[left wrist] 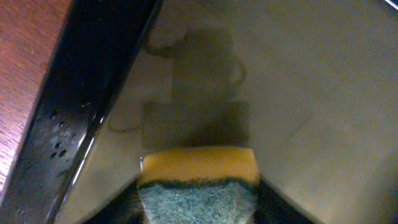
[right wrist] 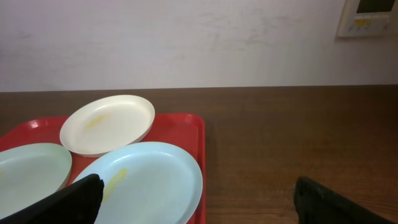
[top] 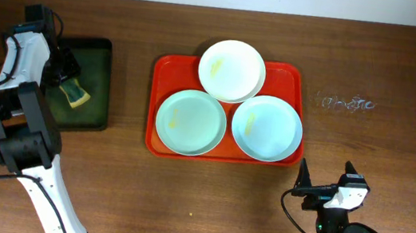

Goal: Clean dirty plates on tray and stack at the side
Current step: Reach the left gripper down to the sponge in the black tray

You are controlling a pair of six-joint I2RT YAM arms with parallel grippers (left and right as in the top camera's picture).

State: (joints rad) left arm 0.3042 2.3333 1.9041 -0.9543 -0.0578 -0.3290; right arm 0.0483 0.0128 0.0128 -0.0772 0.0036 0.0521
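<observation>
Step in hand, as I judged it: fetching the cleaning tool, with no plate yet wiped. The left gripper (left wrist: pixel 198 210) sat low inside the small dark green plastic tray (top: pixel 101 70) at the table's left. Its fingers pressed on either side of the yellow foam sponge with a green scouring face (left wrist: pixel 198 169). I could not tell whether the sponge had left the tray floor. The large red-orange rectangular plastic tray (top: pixel 175 76) lay mid-table, well apart from the sponge, holding all three plates. The white round shallow plate (top: pixel 232 70) was at the far edge, with the left pale mint-blue round plate (top: pixel 191 121) and the right pale mint-blue round plate (top: pixel 267 128) nearer me. Their rims touched or overlapped; I could not tell which. Each showed a yellow smear. The right gripper (right wrist: pixel 196 196) hung near the tray's near right corner, fingers spread wide with nothing between them. Nothing was stacked at the side. Next move, in my reading: lift the sponge over the green tray's rim and carry it across, likely to the left mint plate, while the right gripper steadies that plate. The brown wooden table (top: pixel 380 155) right of the tray looked a fit place for the stack.
</observation>
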